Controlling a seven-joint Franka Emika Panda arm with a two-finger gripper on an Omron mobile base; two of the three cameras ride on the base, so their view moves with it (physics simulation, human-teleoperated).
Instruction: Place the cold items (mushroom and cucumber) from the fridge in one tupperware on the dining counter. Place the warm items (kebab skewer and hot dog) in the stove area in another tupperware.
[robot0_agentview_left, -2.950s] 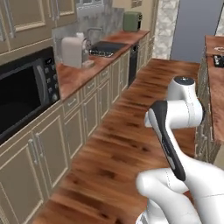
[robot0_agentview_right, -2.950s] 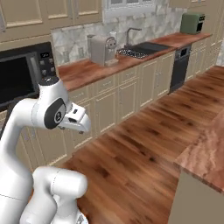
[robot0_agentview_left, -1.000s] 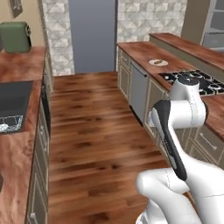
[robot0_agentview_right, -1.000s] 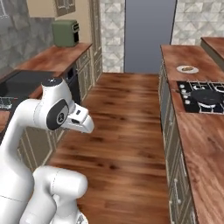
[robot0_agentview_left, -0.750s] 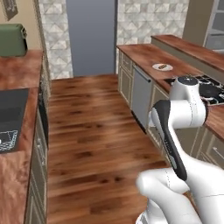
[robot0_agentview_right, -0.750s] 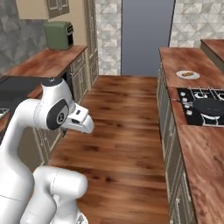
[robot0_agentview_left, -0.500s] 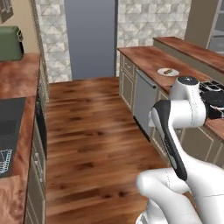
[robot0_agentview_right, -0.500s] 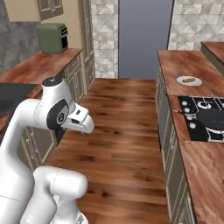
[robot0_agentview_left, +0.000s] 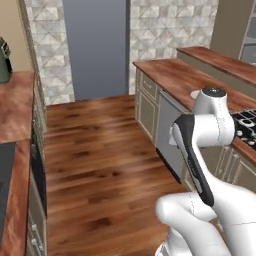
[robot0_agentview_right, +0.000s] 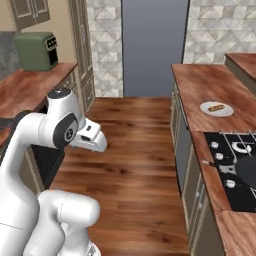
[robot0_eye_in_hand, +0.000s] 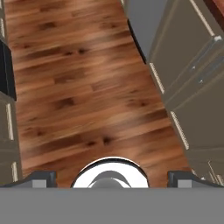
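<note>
On the right-hand counter, a plate (robot0_agentview_right: 216, 108) holding what looks like the hot dog (robot0_agentview_right: 216, 107) sits just beyond the stove (robot0_agentview_right: 239, 167). Your gripper (robot0_eye_in_hand: 111, 176) hangs spread wide, gripping nothing. Pull up square beside that counter before reaching.

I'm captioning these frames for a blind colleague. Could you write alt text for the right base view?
A white robot arm stands folded at the lower left of a kitchen aisle with a wood floor. On the wood counter to the right, a white plate holds a small orange-brown food item, with a black stovetop nearer the camera. A green appliance sits on the left counter.
</note>
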